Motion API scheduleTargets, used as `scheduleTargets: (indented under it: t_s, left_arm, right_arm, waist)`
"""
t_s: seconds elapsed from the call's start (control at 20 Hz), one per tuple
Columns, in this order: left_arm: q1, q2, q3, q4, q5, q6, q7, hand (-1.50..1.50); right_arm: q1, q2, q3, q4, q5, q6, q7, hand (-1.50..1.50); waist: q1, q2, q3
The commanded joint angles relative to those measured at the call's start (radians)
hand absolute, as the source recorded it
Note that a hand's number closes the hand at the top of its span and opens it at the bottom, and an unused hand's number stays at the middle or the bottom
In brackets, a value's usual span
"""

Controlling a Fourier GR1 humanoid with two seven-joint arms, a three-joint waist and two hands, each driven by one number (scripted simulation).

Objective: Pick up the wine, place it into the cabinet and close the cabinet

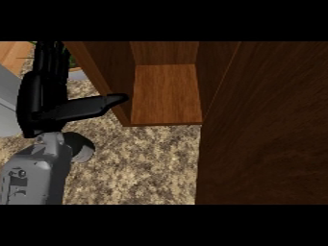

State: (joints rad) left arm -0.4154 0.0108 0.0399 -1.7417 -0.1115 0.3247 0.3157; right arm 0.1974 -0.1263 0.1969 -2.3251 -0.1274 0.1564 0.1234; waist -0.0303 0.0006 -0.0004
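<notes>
The robot's left hand [45,103] stands at the left, fingers straight and pointing far, thumb stretched right to touch the open wooden cabinet [166,93]. The cabinet door [273,134] fills the right. The wine cannot be seen.

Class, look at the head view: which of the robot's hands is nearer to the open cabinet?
Left. The left hand is raised beside the cabinet, its thumb reaching the left wall's edge. The right hand shows nowhere in this view, so its position cannot be told.

cabinet [266,120]: dark wood, grained | counter [145,163]: speckled, perhaps stone | hand [45,96]: matt black
</notes>
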Motion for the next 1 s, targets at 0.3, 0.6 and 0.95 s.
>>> scheduleTargets:
  t_s: [0.3, 0.6, 0.95]
  left_arm:
    - [-0.206, -0.01, -0.187, -0.029, -0.146, 0.247, 0.337, -1.5]
    - [-0.265, -0.01, -0.273, 0.002, -0.202, 0.359, 0.406, -1.5]
    - [-0.297, -0.009, -0.255, -0.021, -0.276, 0.345, 0.52, -1.5]
  right_arm:
    - [0.068, -0.024, 0.052, -0.283, -0.049, -0.027, 0.229, -1.5]
    - [0.088, -0.027, 0.076, -0.302, -0.028, -0.038, 0.246, -1.5]
    - [0.051, -0.016, 0.144, -0.368, 0.023, -0.089, 0.339, -1.5]
  waist:
    - [0.022, -0.006, 0.001]
    - [0.009, -0.008, 0.001]
    - [0.011, -0.01, 0.0]
